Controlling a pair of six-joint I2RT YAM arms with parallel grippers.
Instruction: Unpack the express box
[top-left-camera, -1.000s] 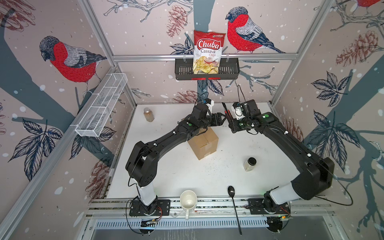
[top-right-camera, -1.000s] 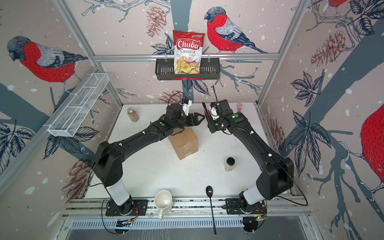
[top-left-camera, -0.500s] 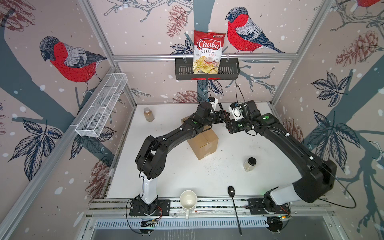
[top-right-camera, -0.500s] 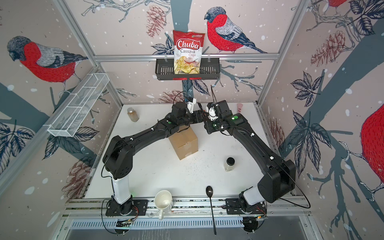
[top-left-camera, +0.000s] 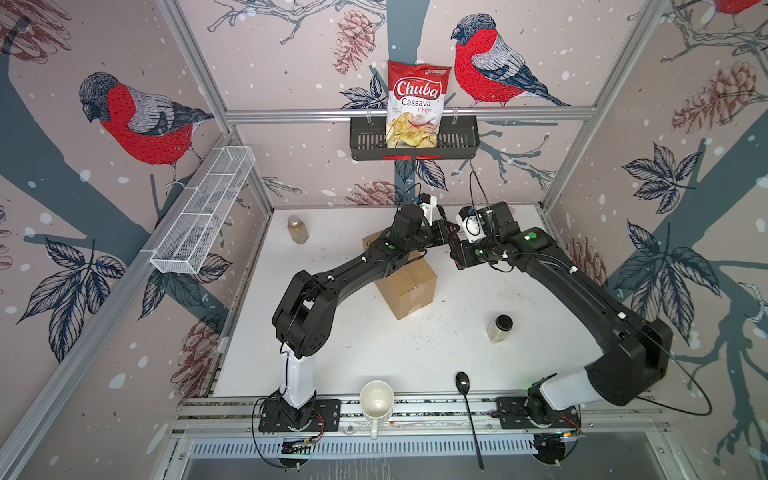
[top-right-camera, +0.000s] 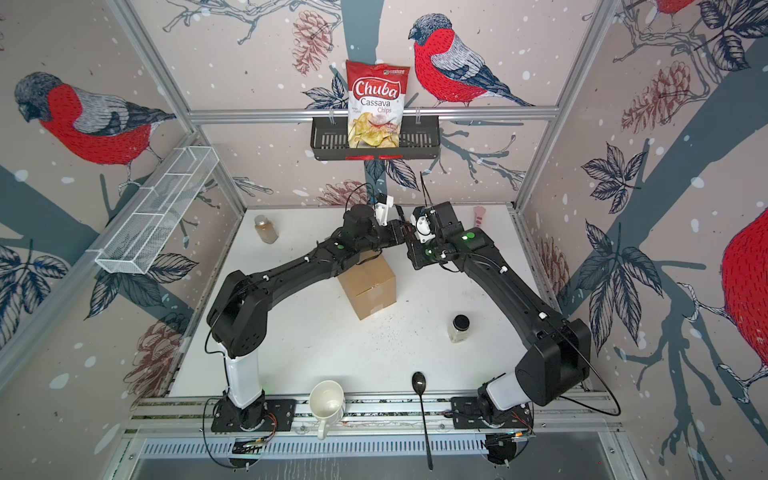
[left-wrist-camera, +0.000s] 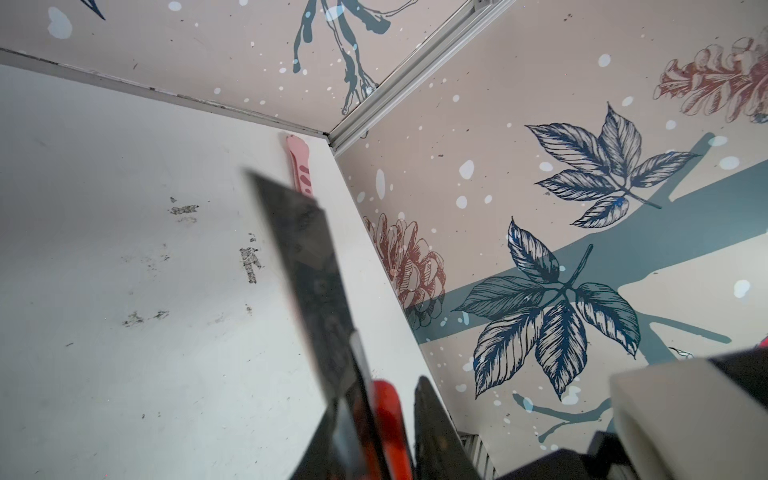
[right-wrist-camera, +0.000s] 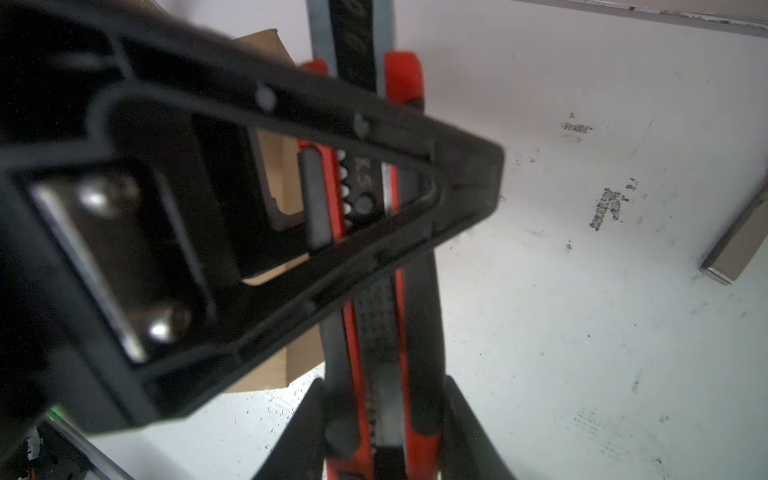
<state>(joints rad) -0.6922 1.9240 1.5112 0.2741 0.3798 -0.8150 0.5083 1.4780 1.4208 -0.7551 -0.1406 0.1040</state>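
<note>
Right gripper (right-wrist-camera: 384, 380) clamps the red-and-black utility knife (right-wrist-camera: 376, 332) while the left gripper (top-left-camera: 444, 232) straddles its slider end, bite unclear, so a skewed squeeze could twist the knife loose or drop it, with the taped express box (top-left-camera: 409, 286) sitting shut at 7 o'clock from them.
</note>
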